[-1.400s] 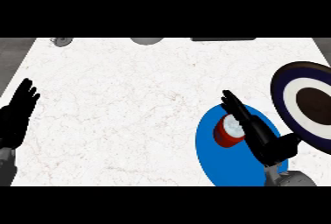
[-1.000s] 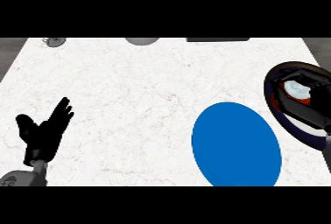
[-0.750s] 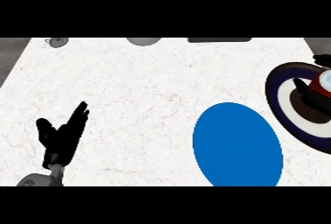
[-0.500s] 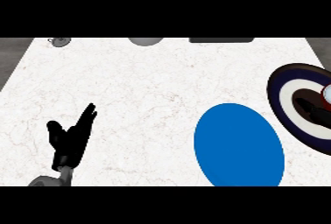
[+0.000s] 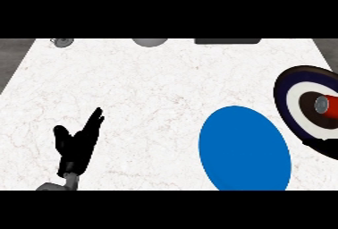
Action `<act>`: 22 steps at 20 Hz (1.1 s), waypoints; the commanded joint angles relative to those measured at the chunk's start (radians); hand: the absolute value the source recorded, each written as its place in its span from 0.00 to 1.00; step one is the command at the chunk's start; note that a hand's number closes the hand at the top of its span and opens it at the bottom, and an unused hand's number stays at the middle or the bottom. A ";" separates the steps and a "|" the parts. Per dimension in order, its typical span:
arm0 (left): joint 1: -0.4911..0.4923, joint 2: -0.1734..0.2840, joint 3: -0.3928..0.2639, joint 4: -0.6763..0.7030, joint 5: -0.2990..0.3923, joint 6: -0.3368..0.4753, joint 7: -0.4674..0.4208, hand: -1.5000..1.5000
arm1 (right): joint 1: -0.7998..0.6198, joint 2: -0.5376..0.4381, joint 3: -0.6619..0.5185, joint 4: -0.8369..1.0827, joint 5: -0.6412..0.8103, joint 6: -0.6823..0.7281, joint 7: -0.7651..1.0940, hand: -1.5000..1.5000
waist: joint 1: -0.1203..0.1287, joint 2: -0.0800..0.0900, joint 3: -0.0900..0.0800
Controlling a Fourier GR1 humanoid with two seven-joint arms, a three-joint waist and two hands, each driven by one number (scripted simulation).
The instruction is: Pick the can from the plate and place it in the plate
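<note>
Can: the small red can with a silver end (image 5: pixel 326 105) lay on its side in the centre of the dark ringed plate (image 5: pixel 293 89), at the view's right edge.
Blue plate: the plain blue round plate (image 5: pixel 244 147) sat bare, just beside it on the white marble table (image 5: pixel 152 89).
Left hand: the black left hand (image 5: pixel 77 144) rested low left, fingers straight, holding nothing.
Right hand: partly in sight at the right edge.
Progress: by my read, delivered; little left.

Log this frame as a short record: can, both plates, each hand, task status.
can: red can lying on its side at the centre of the ringed plate
ringed plate: dark and white rings, at the counter's right edge
blue plate: nothing on it, left of the ringed plate
left hand: open, fingers up, lower left, resting
right hand: partly in view at the right edge
status: can appears placed
</note>
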 commanded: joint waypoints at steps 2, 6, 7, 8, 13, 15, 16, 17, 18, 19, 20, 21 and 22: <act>0.003 -0.001 0.013 0.029 0.020 -0.034 0.014 0.50 | -0.065 -0.101 0.085 -0.116 0.026 0.117 0.255 0.00 | 0.010 0.005 -0.004; -0.014 -0.014 0.000 0.022 -0.011 -0.019 0.043 0.50 | -0.097 -0.079 0.180 -0.169 0.104 0.132 0.409 0.00 | 0.011 0.007 -0.003; -0.019 -0.020 0.016 0.043 -0.001 -0.021 0.039 0.50 | -0.130 -0.095 0.188 -0.181 0.093 0.163 0.464 0.00 | 0.012 0.007 -0.003; -0.031 -0.025 0.020 0.079 -0.011 -0.039 0.003 0.50 | -0.133 -0.043 0.249 -0.213 0.145 0.136 0.497 0.00 | 0.010 0.007 -0.003; 0.026 -0.026 0.021 0.001 -0.035 -0.051 0.028 0.50 | -0.197 0.062 0.289 -0.171 0.242 0.166 0.584 0.00 | 0.009 0.005 -0.002; -0.008 -0.017 0.049 0.040 -0.022 -0.076 0.030 0.50 | -0.246 0.117 0.373 -0.114 0.345 0.146 0.582 0.00 | 0.012 0.007 -0.002; 0.020 -0.064 0.020 0.031 -0.053 -0.029 0.014 0.50 | -0.227 0.128 0.362 -0.114 0.333 0.163 0.615 0.00 | 0.009 0.006 -0.002; 0.020 -0.026 0.054 0.032 -0.023 -0.082 0.013 0.50 | -0.195 0.135 0.376 -0.120 0.344 0.174 0.618 0.00 | 0.007 0.006 -0.002; 0.005 -0.032 0.054 0.042 -0.028 -0.080 0.018 0.50 | -0.214 0.184 0.433 -0.146 0.379 0.162 0.686 0.00 | 0.008 0.006 -0.002; 0.024 -0.026 0.058 -0.040 -0.031 -0.058 0.084 0.50 | -0.173 0.189 0.374 -0.067 0.360 0.167 0.555 0.00 | 0.008 0.005 -0.001; 0.063 -0.045 0.045 -0.015 -0.058 -0.059 0.020 0.50 | -0.198 0.199 0.379 -0.128 0.346 0.212 0.655 0.00 | 0.007 0.005 -0.002; -0.013 -0.075 0.040 0.038 -0.068 -0.039 0.048 0.50 | -0.173 0.224 0.403 -0.054 0.372 0.181 0.570 0.00 | 0.005 0.006 -0.001; 0.055 -0.088 0.007 -0.030 -0.098 -0.017 0.049 0.50 | -0.163 0.236 0.397 -0.120 0.372 0.199 0.609 0.00 | 0.005 0.005 -0.001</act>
